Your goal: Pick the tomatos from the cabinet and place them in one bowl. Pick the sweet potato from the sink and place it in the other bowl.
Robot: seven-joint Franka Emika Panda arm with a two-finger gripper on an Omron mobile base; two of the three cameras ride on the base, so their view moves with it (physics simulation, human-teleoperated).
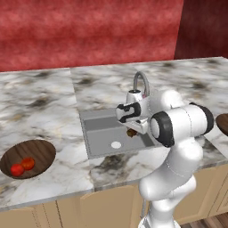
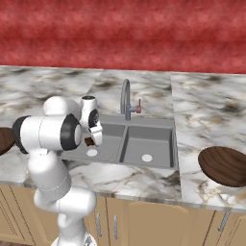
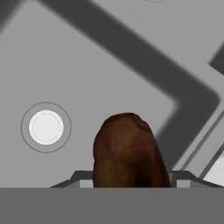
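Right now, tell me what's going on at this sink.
The gripper is shut on the sweet potato, holding it above the left basin of the sink. Two tomatoes already sit in the left bowl. The other bowl, right of the sink, has nothing in it.

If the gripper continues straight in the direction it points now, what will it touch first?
Probably the grey floor of the sink, near the drain. The gripper points down into the left basin, shut on the sweet potato, so the potato would likely touch first. Depth is unclear.

Faucet (image 1: 141, 82) just behind claw (image 1: 132, 132)
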